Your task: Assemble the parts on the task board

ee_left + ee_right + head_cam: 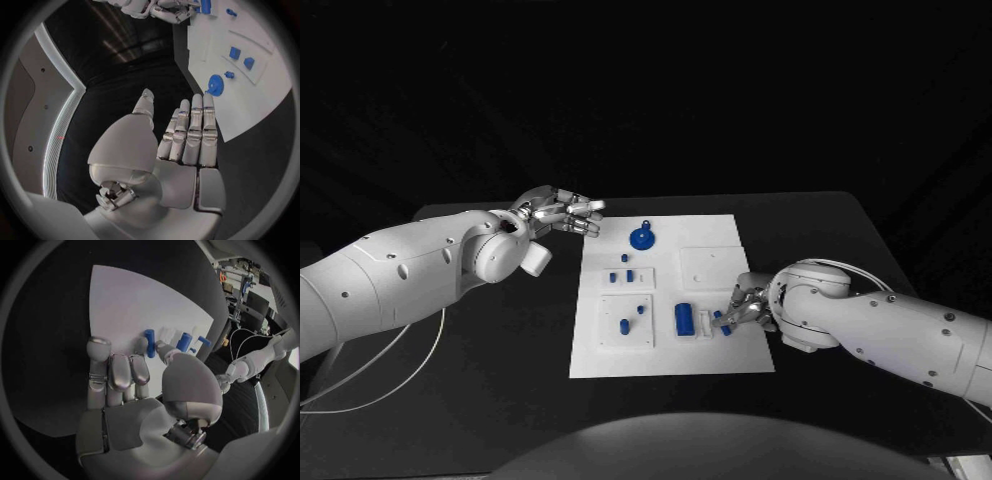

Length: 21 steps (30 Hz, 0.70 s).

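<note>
Item 1: my right hand [750,310], at the near right edge of the white rectangular task board [733,355], fingers [140,371] down beside a small blue peg [721,319]; whether they clamp it I cannot tell.

Item 2: large blue cylinder [684,318], lying just left of that peg.

Item 3: blue toothed gear [642,238], near the board's far edge.

Item 4: my left hand [560,214], over the black tabletop [502,330] off the far left corner, fingers apart, holding nothing.

Advice: seat the peg squarely, with slow pressure.

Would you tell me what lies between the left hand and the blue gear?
Nothing: in the head view, only bare board edge and black table separate the left hand from the blue gear.
</note>
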Motion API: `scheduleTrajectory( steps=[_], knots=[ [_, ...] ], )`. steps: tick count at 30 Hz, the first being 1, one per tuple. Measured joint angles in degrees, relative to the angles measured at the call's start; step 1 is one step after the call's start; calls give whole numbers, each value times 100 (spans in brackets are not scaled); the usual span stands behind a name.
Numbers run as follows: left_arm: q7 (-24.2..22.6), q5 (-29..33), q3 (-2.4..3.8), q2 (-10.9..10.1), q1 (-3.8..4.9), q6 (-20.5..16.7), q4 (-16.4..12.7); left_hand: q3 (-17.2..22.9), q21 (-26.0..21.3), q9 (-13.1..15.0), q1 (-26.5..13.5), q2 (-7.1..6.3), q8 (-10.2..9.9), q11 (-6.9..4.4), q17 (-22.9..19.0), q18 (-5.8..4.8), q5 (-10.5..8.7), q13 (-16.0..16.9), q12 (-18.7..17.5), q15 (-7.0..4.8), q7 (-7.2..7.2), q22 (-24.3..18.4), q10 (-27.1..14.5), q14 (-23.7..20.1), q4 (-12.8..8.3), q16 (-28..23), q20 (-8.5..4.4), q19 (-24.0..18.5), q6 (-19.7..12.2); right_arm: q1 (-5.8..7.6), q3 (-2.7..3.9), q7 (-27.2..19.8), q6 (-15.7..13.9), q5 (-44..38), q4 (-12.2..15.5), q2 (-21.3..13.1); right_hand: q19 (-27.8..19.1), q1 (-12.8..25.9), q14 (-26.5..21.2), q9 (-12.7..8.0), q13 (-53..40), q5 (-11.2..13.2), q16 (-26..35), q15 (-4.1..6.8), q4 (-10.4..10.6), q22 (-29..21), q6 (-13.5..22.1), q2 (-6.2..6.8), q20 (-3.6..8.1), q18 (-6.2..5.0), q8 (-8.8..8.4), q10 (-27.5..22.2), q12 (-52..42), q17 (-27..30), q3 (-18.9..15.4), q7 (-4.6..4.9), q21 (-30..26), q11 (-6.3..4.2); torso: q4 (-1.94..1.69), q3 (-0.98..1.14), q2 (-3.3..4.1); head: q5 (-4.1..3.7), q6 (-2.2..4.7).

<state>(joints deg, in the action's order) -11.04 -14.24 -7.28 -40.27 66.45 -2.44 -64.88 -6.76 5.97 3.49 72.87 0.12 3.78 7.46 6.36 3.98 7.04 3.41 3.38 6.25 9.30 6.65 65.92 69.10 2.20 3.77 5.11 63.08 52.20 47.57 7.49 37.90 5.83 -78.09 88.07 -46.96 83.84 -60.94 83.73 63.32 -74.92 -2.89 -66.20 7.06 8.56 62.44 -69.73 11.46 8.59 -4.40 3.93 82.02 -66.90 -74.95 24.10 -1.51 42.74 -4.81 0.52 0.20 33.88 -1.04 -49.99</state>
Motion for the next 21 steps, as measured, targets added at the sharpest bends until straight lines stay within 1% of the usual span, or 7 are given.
scheduleTrajectory(
  steps=[4,8,10,15,17,19,21],
  knots=[
    [3,-2,0,0,0,0,1,0,0,0,0,0,0,0,0,0,0,0,0,0,0,-5,0,0,0,0,0,0,0,-6,-6,0,66,-265,29,21,0,20,0,-130,0,0,14,0,-43,34,-9,20,0,1,5,-22,0,0,43,8,-16,22,0,1,-1,-1,-1],
    [7,-3,0,2,0,0,2,0,0,0,0,0,0,0,0,0,0,0,0,0,0,-5,0,0,0,0,0,0,0,-4,-4,0,138,-561,39,35,0,65,0,-316,0,0,14,0,-131,70,-2,170,0,0,5,-34,0,1,52,1,-43,34,0,-2,-2,-1,-1],
    [8,-4,0,4,0,0,2,0,0,0,0,0,0,0,0,0,0,0,0,0,0,-5,0,0,0,0,0,0,0,-2,-2,1,178,-693,39,39,20,69,12,-356,0,-39,14,-12,-230,98,13,174,-20,1,2,-42,0,1,87,-14,-43,42,0,-2,-2,-4,-1],
    [14,-9,0,6,0,1,4,0,0,0,0,0,0,0,0,0,0,0,0,0,0,-5,0,0,0,0,0,0,0,1,-5,1,302,-928,67,57,20,54,21,-539,0,-520,14,-21,-431,153,36,190,-20,1,0,-42,0,1,142,-36,-72,42,1,-1,-2,-14,-1],
    [15,-11,0,8,0,1,4,0,0,0,0,0,0,0,0,0,0,0,0,0,0,-4,0,0,0,0,0,0,0,6,-9,1,348,-986,81,61,20,54,21,-742,0,-711,14,-21,-554,191,46,190,-20,1,-2,-62,0,1,139,-46,-99,62,1,0,-2,-18,-1],
    [17,-12,0,10,0,2,5,0,0,0,0,0,0,0,0,0,0,0,0,0,0,-5,0,0,0,0,0,0,0,12,-14,1,385,-1024,92,62,20,61,21,-837,0,-881,14,-21,-624,215,58,197,-20,1,-6,-62,0,1,153,-54,-116,62,2,1,-2,-26,-1],
    [19,-14,0,11,0,2,5,0,0,0,0,0,0,0,0,0,0,0,0,0,0,-5,0,0,0,0,0,0,0,19,-20,0,423,-1049,104,63,20,61,21,-903,0,-1206,14,-21,-718,239,75,197,-20,1,-17,-62,0,1,200,-54,-115,62,2,1,-1,-32,-1]
  ],
)
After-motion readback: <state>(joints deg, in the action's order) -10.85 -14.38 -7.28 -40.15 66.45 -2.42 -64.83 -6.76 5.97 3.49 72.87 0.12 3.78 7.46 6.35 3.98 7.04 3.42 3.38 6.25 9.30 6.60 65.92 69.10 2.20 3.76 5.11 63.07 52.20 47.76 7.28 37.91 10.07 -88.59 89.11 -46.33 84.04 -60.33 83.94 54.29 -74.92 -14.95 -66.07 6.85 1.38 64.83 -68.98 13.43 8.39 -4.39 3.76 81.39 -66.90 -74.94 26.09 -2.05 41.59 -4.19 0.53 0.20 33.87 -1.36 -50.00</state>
